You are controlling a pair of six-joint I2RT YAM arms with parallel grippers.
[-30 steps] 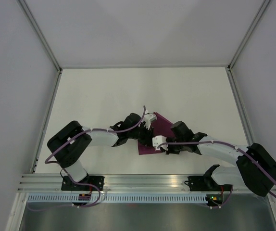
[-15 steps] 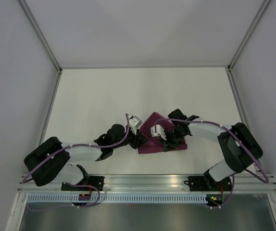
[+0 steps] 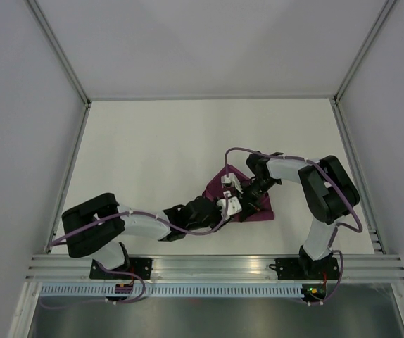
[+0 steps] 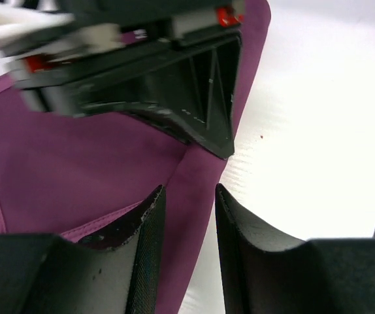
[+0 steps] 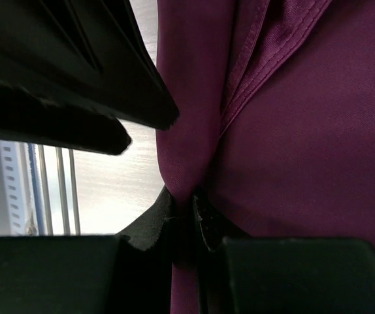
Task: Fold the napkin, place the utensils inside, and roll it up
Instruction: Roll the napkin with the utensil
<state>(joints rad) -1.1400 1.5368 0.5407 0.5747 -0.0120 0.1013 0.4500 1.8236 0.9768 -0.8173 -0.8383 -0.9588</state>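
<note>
Because the right claw (image 5: 184,210) is pinched shut on only a thin fold of the napkin (image 5: 292,131), the shiny cloth could slip out if it pulls hard. The napkin lies bunched up a little past the rail (image 3: 209,262), near the rail's middle. The left claw (image 4: 184,235) hangs over the cloth's rail-side edge, open just a crack, holding nothing. Both claws nearly touch, so they might bump. I see no utensils.

Left pincer (image 4: 189,191) — ajar over napkin (image 4: 63,157)
</note>
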